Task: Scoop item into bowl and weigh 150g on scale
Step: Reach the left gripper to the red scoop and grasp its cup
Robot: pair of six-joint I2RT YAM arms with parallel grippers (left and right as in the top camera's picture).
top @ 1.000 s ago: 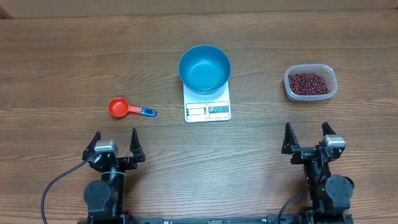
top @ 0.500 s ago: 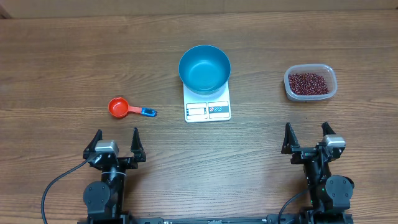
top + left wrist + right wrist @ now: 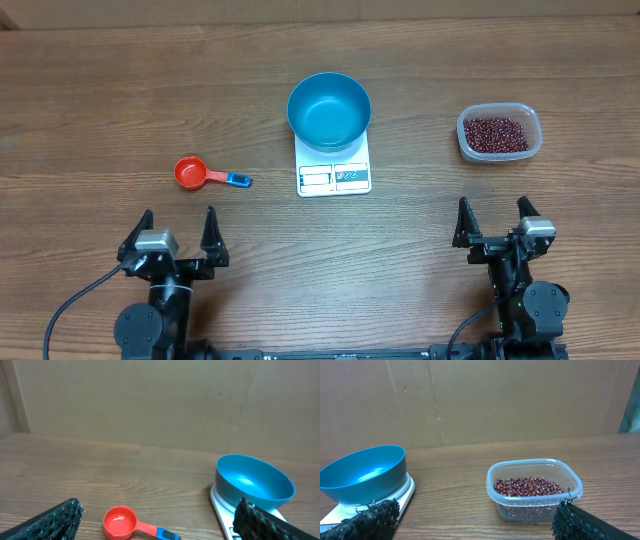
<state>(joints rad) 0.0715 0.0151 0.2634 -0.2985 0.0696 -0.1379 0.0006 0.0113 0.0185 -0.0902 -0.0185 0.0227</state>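
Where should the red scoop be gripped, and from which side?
Take the red scoop by its flat handle, from above, jaws across its narrow width. It lies flat, cup up, handle pointing toward the scale; the open left gripper is nearest.

Glossy blue bowl (image 3: 329, 109), clear plastic tub (image 3: 499, 133), wood-grain table (image 3: 120, 100)

Left claw (image 3: 179, 214), right claw (image 3: 491, 203): spread wide

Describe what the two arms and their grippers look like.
The left arm and right arm are black with round joint housings. The left gripper and right gripper each have two black, tapering fingers, rough-textured up close, and a silver-grey block between them. A black cable curves away from each arm.
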